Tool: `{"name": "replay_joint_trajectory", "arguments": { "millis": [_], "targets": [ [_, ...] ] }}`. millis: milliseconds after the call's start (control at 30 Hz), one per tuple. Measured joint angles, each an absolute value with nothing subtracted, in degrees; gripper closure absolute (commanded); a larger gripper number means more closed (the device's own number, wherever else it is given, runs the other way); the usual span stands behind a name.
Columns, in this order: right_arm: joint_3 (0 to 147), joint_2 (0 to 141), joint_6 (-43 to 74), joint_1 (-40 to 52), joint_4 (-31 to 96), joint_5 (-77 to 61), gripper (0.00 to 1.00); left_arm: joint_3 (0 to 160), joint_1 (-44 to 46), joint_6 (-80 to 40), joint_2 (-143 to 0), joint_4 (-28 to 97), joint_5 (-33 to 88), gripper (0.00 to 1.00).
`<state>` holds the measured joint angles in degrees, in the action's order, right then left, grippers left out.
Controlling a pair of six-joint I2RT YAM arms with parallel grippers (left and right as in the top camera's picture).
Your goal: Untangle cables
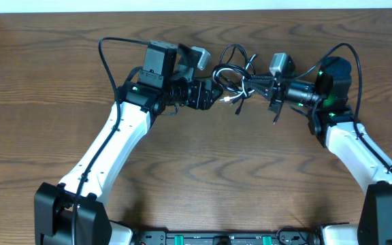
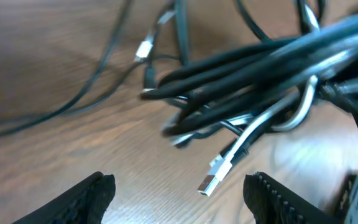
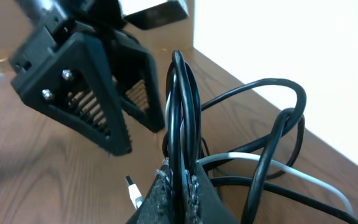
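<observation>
Both arms reach in from the near corners, elbows out, their wrists facing each other at the far middle. The left end effector has its fingers spread wide, holding nothing. The right end effector is pinched tight on the cables.

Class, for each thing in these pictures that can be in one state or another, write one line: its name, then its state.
cables: tangled in one bundle, gripped at one side.
right hand: shut on the cables.
left hand: open, holding nothing.
white cable's plug: free, just ahead of the left hand, not gripped.
</observation>
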<state>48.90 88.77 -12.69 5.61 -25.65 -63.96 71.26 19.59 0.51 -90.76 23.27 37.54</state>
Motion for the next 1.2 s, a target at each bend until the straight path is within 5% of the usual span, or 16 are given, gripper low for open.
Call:
{"name": "replay_joint_trajectory", "arguments": {
  "millis": [333,467,600,667,1200],
  "targets": [
    [48.90,88.77,-12.51,3.79,-27.77,-75.07,0.99,71.26,19.59,10.83,-90.76,19.31,46.50,0.30],
    [48.90,88.77,-12.51,3.77,-27.77,-76.82,0.99,71.26,19.59,11.99,-90.76,18.63,47.00,0.50],
    [48.90,88.77,-12.49,3.77,-27.73,-77.73,0.99,71.26,19.59,12.34,-90.76,18.65,47.97,0.81],
    [48.90,88.77,-12.45,3.77,-27.73,-77.82,0.99,71.26,19.59,12.47,-90.76,18.61,48.23,0.87],
    [48.90,88.77,-8.12,4.10,-25.91,-70.87,0.99,71.26,19.84,13.13,-90.76,20.84,44.56,0.89]
  ]
}}
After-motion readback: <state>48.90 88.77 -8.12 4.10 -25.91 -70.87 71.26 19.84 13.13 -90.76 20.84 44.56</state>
